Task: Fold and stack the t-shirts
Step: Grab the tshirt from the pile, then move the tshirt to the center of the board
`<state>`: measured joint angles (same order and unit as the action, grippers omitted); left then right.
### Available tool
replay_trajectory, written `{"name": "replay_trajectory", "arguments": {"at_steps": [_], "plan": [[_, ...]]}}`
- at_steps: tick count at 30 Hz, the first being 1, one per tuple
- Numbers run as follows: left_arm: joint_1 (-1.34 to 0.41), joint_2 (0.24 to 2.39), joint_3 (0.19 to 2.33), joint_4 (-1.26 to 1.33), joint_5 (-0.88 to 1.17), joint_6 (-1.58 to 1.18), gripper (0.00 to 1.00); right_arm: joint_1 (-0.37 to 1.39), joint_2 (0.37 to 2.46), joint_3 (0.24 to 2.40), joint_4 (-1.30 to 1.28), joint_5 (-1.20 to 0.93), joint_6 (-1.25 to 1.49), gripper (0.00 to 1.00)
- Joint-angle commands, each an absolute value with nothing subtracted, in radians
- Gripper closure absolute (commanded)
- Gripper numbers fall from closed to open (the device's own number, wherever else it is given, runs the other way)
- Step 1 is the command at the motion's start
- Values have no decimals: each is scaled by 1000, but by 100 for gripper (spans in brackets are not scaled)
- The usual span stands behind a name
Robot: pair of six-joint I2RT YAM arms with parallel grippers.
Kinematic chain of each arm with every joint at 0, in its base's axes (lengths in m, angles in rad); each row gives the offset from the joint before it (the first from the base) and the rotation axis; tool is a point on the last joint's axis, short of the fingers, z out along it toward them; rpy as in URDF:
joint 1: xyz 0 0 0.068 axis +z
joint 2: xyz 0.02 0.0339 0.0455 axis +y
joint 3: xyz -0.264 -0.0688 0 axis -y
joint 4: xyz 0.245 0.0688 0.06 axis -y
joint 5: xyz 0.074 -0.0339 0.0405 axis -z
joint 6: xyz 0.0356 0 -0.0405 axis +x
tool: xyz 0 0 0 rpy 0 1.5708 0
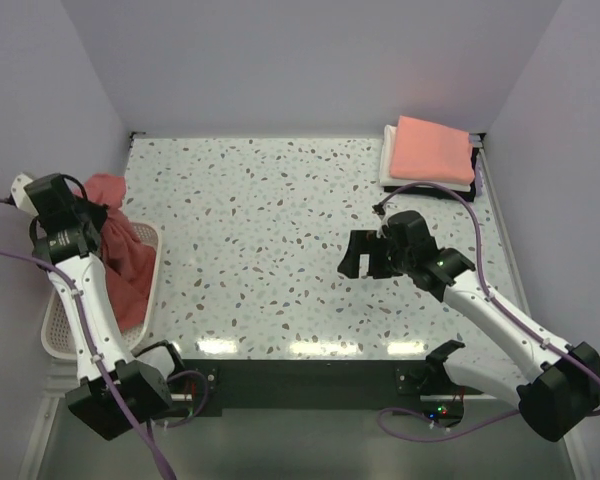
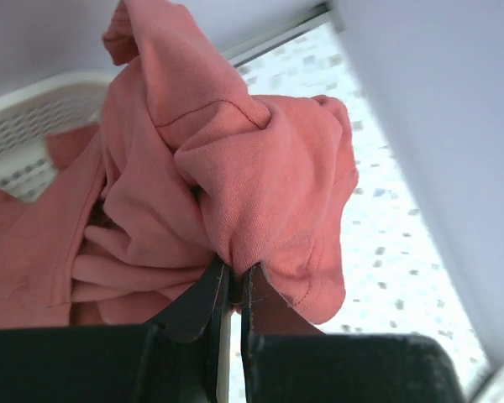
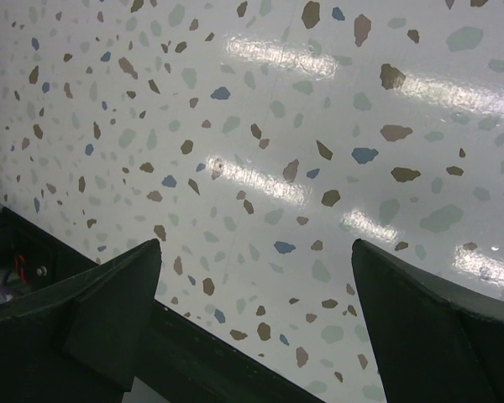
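Now the left fingers point(image 2: 193, 306) pinch the red shirt point(image 2: 260, 168) at the basket point(image 1: 55, 330); right fingers point(image 3: 109, 294) gape, empty. Next, likely: lift it clear, spread it on the worktop point(image 1: 280, 230).

brick-red t-shirt point(image 2: 260, 168): soft matt knit cloth; table point(image 3: 260, 126): glossy, smooth, speckled; basket point(image 2: 34, 109): white plastic mesh

My arms point(image 1: 85, 300): white links, black joints (green light on the right one).
My cables point(image 1: 430, 184): purple, running along each arm.
My fingers point(image 3: 109, 294): black, wedge-shaped.
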<state>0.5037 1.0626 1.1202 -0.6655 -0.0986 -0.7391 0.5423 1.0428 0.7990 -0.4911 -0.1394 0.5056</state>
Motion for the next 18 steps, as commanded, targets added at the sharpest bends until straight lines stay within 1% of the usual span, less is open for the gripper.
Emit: {"name": "replay_trajectory", "arguments": {"at_steps": [1, 3, 7, 10, 11, 14, 18], "plan": [[506, 1026, 1287, -585, 73, -718, 100, 541, 1039, 798, -443, -176, 489, 1], [497, 1044, 1385, -545, 171, -719, 100, 541, 1037, 802, -443, -175, 488, 1], [437, 1074, 1515, -437, 287, -755, 100, 540, 1039, 808, -439, -170, 485, 1], [304, 1146, 1691, -451, 258, -729, 100, 540, 1034, 815, -442, -166, 486, 1], [232, 1196, 1794, -481, 255, -721, 100, 541, 1032, 816, -445, -158, 485, 1], [123, 1262, 1920, -502, 253, -704, 100, 541, 1017, 818, -446, -143, 485, 1], [8, 1293, 1942, -482, 255, -686, 100, 541, 1003, 819, -448, -123, 485, 1]]}}
